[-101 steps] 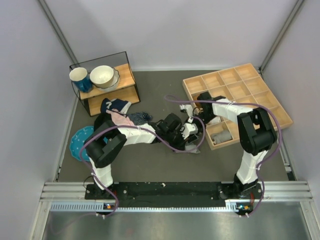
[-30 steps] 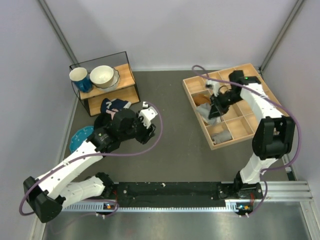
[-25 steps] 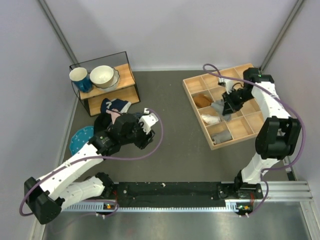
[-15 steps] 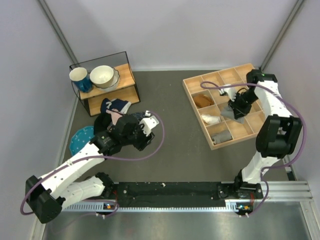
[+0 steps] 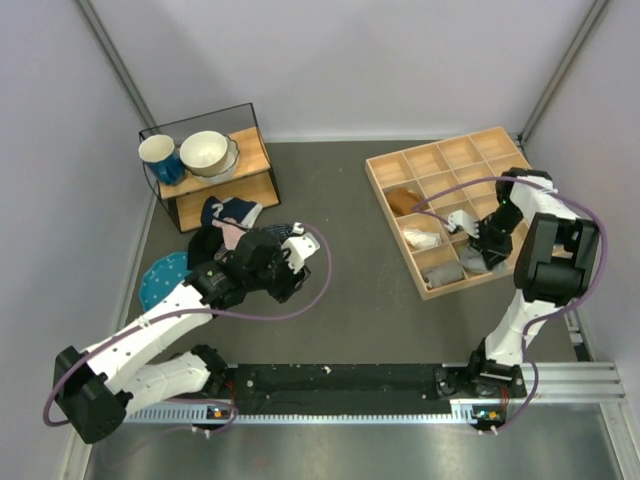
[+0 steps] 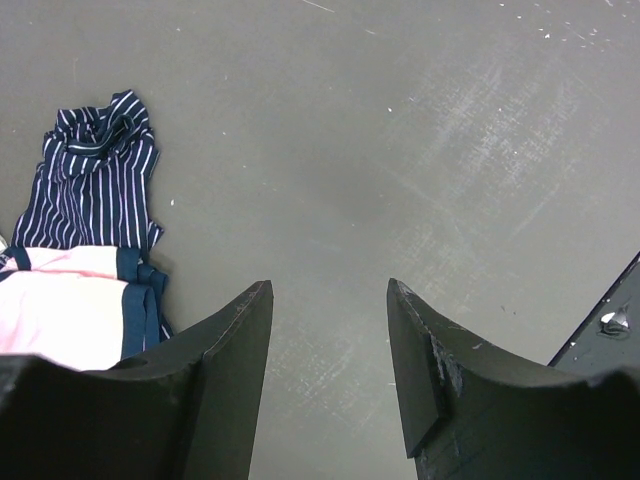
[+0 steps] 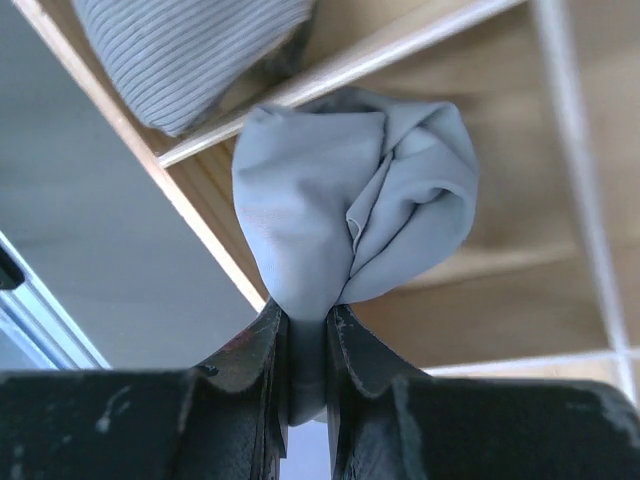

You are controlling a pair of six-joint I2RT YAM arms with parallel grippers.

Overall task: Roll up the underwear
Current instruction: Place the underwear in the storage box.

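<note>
grips bunched plain mid-grey cloth underwear (image 7: 350,210) in right gripper (image 7: 305,330), bundle at 12 o'clock from fingertips, over pale wooden compartment tray (image 7: 520,300); left gripper (image 6: 330,290) agape, well apart.

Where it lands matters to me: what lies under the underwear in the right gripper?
The wooden tray's dividers and bare floor, with a striped grey roll in the next compartment. What lies directly behind the underwear, pinched by the right gripper, is covered.

Soft matt grey cloth underwear (image 7: 345,200), smooth wooden tray (image 7: 520,290), scuffed matt table (image 6: 400,150)
</note>
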